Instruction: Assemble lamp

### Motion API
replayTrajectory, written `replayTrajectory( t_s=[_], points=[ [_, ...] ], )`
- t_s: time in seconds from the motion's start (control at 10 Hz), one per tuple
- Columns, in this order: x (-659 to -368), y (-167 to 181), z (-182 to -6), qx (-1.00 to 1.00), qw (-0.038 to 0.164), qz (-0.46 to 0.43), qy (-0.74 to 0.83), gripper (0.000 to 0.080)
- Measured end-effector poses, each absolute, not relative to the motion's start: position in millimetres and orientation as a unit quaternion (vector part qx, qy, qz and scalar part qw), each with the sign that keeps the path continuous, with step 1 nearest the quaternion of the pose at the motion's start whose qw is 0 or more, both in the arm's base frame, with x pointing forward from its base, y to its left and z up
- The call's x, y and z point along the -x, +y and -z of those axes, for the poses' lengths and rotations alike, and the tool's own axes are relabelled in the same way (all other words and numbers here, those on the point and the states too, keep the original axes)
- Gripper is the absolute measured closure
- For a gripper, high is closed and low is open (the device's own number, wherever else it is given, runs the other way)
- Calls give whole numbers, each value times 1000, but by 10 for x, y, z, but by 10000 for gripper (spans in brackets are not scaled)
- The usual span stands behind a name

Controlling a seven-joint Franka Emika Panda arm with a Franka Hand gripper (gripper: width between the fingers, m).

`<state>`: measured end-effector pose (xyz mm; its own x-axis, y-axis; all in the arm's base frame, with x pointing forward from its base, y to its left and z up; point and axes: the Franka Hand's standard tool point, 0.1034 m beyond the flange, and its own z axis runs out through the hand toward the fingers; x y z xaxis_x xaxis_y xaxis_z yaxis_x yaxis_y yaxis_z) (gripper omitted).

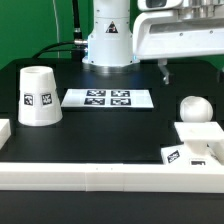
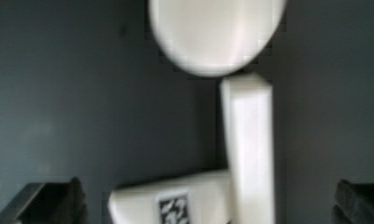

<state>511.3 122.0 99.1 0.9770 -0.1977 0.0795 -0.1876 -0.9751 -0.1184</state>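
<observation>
Nearest: long white rail blocks [image 1: 100, 176] across the front edge of the matte black table [image 1: 120, 130]. Just behind, at the exterior view's right: tagged base [image 1: 175, 154], against a side rail [image 1: 200, 130]. Mid-table: shade [image 1: 40, 97] at the exterior view's left, wide end down; marker board [image 1: 108, 98] at centre; bulb [image 1: 194, 108] at the right, beyond the side rail. Raised over the right part: gripper [image 1: 165, 70], fingers [image 2: 51, 200] spread wide, empty. Rear: arm pedestal [image 1: 108, 45], green backdrop [image 1: 40, 30].
</observation>
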Motion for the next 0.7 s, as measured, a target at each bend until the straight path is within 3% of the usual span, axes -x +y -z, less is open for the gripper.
replayTrajectory(
  t_s=[0.4, 0.7],
  points=[
    [-5056, 1175, -954, 995, 52, 2, 89, 101],
    [-4999, 1168, -728, 992, 59, -67, 94, 101]
  ],
)
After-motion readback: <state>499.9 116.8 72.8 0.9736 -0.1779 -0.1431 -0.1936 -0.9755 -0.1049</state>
